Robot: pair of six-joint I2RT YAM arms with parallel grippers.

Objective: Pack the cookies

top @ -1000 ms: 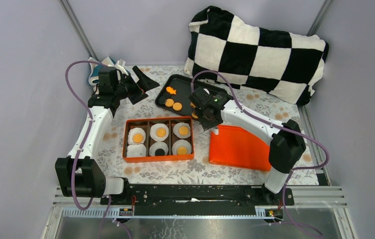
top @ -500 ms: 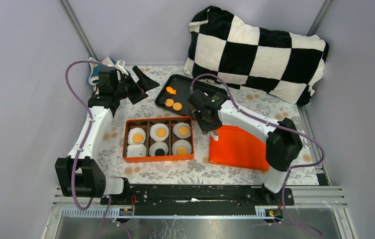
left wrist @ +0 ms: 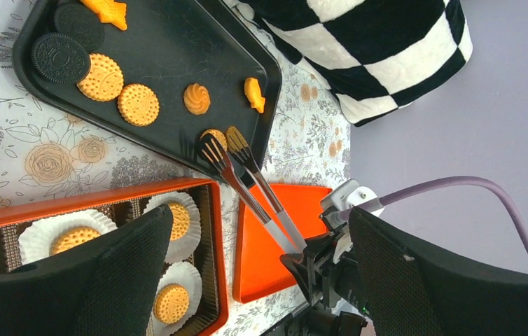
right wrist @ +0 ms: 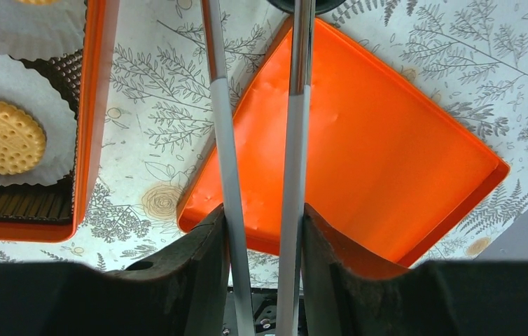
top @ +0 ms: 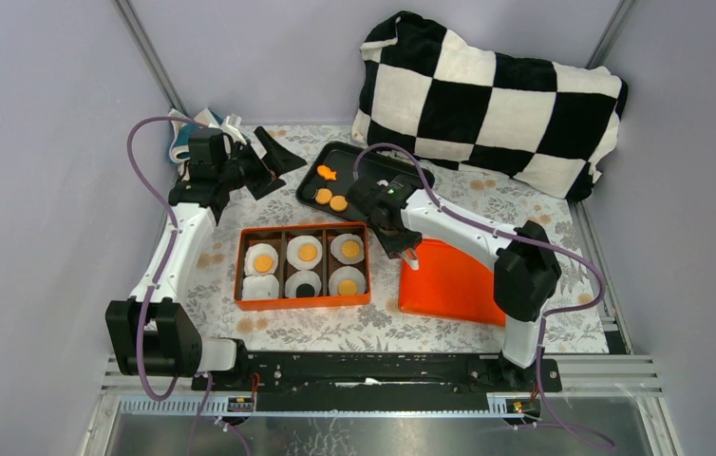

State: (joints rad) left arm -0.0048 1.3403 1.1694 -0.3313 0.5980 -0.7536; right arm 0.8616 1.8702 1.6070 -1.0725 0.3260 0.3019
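Cookie at tongs tips, beyond right fingers.

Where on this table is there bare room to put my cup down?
Bare cloth runs in front of the orange box and orange lid, toward the near edge, and between the pillow and the lid. It is crowded where the right claw holds tongs between black tray, box and lid.

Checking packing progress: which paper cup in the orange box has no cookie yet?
The near-left cup: it shows plain white, while four others hold orange cookies and the near-middle one a dark cookie.
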